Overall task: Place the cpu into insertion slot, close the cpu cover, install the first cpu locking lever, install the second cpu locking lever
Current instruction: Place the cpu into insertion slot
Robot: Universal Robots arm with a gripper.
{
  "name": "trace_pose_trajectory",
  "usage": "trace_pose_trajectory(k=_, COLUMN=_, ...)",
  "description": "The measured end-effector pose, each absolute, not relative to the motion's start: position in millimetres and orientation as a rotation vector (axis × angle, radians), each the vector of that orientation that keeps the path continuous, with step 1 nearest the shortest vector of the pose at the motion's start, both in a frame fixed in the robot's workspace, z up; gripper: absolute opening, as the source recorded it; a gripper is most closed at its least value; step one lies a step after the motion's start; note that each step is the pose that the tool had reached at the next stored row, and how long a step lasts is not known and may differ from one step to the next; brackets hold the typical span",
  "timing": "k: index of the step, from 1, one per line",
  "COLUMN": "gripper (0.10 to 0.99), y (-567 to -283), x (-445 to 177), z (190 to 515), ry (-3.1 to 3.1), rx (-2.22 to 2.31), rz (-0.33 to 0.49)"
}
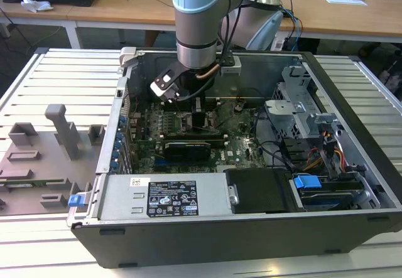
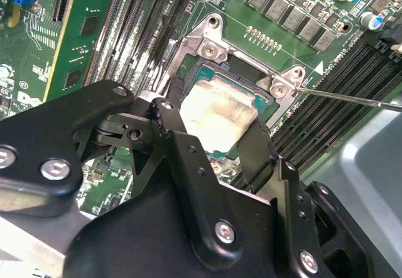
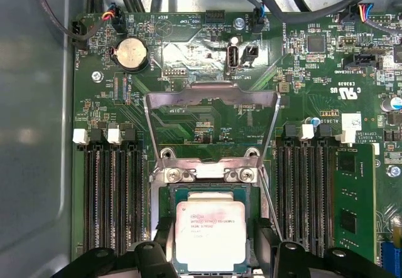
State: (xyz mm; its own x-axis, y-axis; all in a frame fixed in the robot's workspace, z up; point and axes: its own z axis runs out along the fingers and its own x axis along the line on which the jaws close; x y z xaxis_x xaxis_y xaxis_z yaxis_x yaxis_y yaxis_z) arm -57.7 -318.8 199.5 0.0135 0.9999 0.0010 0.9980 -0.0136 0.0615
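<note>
**Q:** Entry check. Where is your pincer sitting?
**A:** My arm (image 1: pixel 198 33) is reaching down into the open computer case (image 1: pixel 251 228), over the green board (image 3: pixel 207 58). In both wrist views my pincer (image 3: pixel 212 245) is sitting at the chip (image 3: pixel 210 237), with one black finger (image 3: pixel 164 243) on each of two opposite edges.

**Q:** Spread or pinching?
**A:** Spread. The fingers are open around the chip's sides, so I am not logging it as gripped.

**Q:** Chip location?
**A:** It is lying flat, pale metal top facing up, inside the outline of the socket (image 3: pixel 206 187). In the second wrist view the socket's silver rim is showing just beyond the chip. I cannot tell whether the chip is sitting fully down in the socket.

**Q:** Cover?
**A:** The cover frame (image 3: pixel 213 90) is standing swung open, away from the socket. Bare board is showing through its square window.

**Q:** Anything else near?
**A:** Long black memory slots (image 3: pixel 113 190) are running along both sides of the socket. A thin metal rod (image 2: pixel 352 98) is running out from the socket's corner across those slots. A round coin battery (image 3: pixel 132 53) is sitting well apart from the socket, past the cover frame.
</note>
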Motion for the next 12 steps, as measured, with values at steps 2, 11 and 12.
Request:
trace_pose_trajectory(k=2, gripper=0.616, y=-319, x=-58, z=200, ry=2.175, rx=2.205, rz=0.068)
trace_pose_trajectory(k=11, gripper=0.604, y=-317, x=-58, z=221, ry=2.176, rx=2.205, rz=0.068)
trace_pose_trajectory(k=12, gripper=0.412, y=-317, x=-58, z=227, ry=2.176, rx=2.205, rz=0.068)
